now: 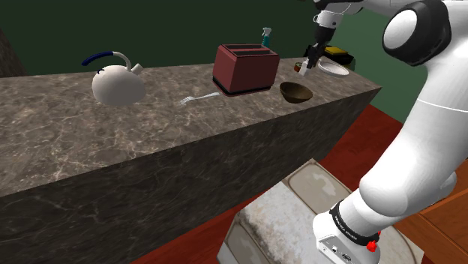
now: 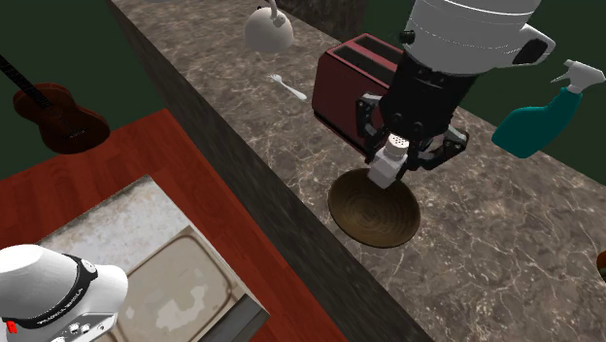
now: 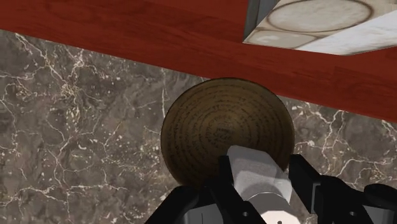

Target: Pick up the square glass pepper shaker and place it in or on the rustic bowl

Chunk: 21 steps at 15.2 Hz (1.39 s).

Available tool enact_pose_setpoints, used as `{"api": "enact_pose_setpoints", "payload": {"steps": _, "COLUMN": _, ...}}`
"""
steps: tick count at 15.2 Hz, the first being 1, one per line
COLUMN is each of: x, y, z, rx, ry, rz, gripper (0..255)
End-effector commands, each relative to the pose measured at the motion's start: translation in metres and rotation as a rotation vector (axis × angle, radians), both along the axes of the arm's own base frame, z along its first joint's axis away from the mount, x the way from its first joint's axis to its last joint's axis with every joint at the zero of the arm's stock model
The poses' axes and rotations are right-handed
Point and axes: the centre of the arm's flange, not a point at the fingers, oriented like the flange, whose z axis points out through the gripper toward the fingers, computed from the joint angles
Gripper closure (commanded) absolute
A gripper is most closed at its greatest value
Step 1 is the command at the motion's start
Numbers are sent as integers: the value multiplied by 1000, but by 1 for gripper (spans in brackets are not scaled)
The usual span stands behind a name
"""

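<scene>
**Pepper shaker: lifted, held over the bowl, not yet set down**

1. Pepper shaker [image 2: 390, 157]. Pale, square-sided body with a round perforated cap. It is clasped between the two black fingers and raised clear of the counter, touching nothing else.

2. Pincer [image 3: 262, 175]. Closed on the shaker, one finger pressed against each side. The jaws stand only as far apart as the body is wide. It points down at the counter.

3. Rustic bowl [image 3: 197, 121]. Brown, round, ringed inside and empty. It sits on the counter directly below the pincer. In the second exterior view the shaker hangs over the bowl's rim rather than its middle.

4. Counter [image 2: 486, 253]. Dark veined stone, beneath the pincer.

5. Toaster [image 2: 345, 83]. Dark red, near the pincer and just beyond the bowl.

6. Spray bottle [image 2: 539, 121]. Teal, lying apart from the pincer on the side away from the toaster.

7. Fork [image 1: 199, 98] and white kettle [image 1: 116, 81]. Both well apart from the pincer, past the toaster.

8. White plate [image 1: 334, 68]. Close behind the pincer in the shoulder view.

Progress, as judged: the pick-up looks complete and the carry appears nearly finished. What remains is to centre over the bowl if needed, lower, then open the fingers.
</scene>
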Motion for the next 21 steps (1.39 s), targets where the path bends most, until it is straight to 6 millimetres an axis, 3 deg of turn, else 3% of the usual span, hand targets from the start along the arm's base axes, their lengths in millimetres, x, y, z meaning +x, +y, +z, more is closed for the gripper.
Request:
{"api": "enact_pose_setpoints", "payload": {"steps": 1, "x": 2, "y": -7, "z": -8, "rx": 0, "ry": 0, "rz": 2, "gripper": 255}}
{"api": "enact_pose_setpoints", "payload": {"steps": 15, "x": 2, "y": -7, "z": -82, "rx": 0, "ry": 0, "rz": 2, "gripper": 255}}
{"api": "enact_pose_setpoints", "payload": {"steps": 21, "x": 2, "y": -7, "z": -85, "rx": 0, "ry": 0, "rz": 2, "gripper": 255}}
